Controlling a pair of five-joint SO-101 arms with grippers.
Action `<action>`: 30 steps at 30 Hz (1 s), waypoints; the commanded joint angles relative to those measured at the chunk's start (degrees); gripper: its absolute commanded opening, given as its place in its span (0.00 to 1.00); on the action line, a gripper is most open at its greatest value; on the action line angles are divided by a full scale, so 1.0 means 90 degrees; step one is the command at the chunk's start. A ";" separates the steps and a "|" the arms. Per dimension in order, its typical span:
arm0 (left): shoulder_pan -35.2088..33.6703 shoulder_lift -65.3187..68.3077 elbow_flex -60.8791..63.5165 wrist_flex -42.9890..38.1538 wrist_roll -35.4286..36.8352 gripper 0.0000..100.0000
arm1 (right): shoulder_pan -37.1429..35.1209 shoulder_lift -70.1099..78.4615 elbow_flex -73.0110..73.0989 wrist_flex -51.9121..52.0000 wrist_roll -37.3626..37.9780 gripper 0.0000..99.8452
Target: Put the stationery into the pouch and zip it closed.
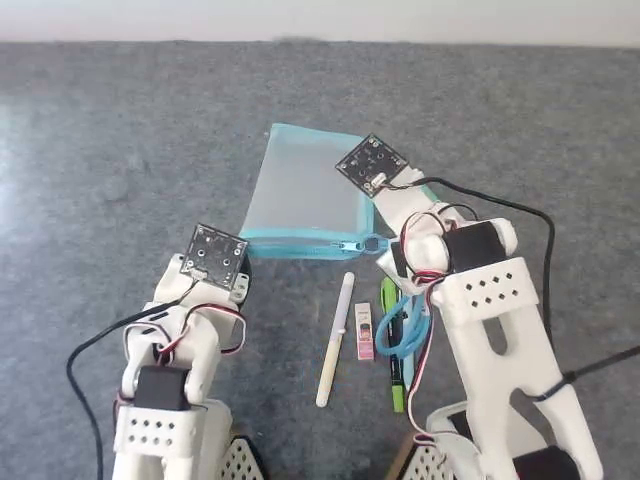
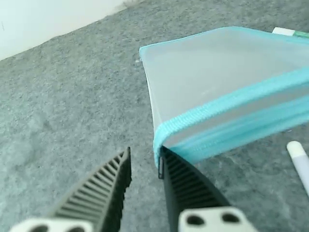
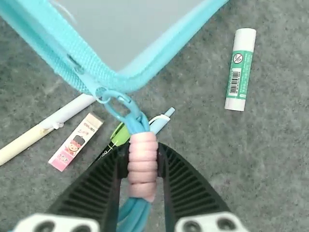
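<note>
Close to the arm bases, saw a white pen [image 1: 336, 340], a pink eraser [image 1: 365, 332] and a green pen [image 1: 396, 390] lying loose on the grey table [image 1: 100, 150], all outside the teal pouch [image 1: 305, 195]. Just beyond, found the right gripper [image 3: 141, 150] clamped on the pink-wrapped pull cord [image 3: 142, 166] clipped to the zip slider [image 3: 103, 92]. Found the left gripper [image 2: 145, 155] narrowly parted, gripping nothing, one finger against the pouch's near corner. Farther off, noted a glue stick [image 3: 240, 69] lying apart from the pouch's edge.
</note>
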 commanded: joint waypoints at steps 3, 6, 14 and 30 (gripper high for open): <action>-0.0127 -0.0049 -0.0015 -0.0137 0.0029 0.08 | -0.1167 -0.0317 -0.0020 0.0444 -0.0068 0.19; -0.0127 -0.0049 -0.0015 -0.0137 0.0156 0.08 | -0.1861 -0.0327 -0.0176 0.0845 -0.0225 0.34; -0.0127 -0.0049 0.0024 -0.0147 0.0254 0.09 | -0.2203 -0.1226 -0.0410 0.1167 -0.0772 0.43; -0.1338 -0.0029 0.0601 -0.0137 -0.0723 0.26 | -0.0737 -0.1626 0.1963 -0.0913 -0.1143 0.43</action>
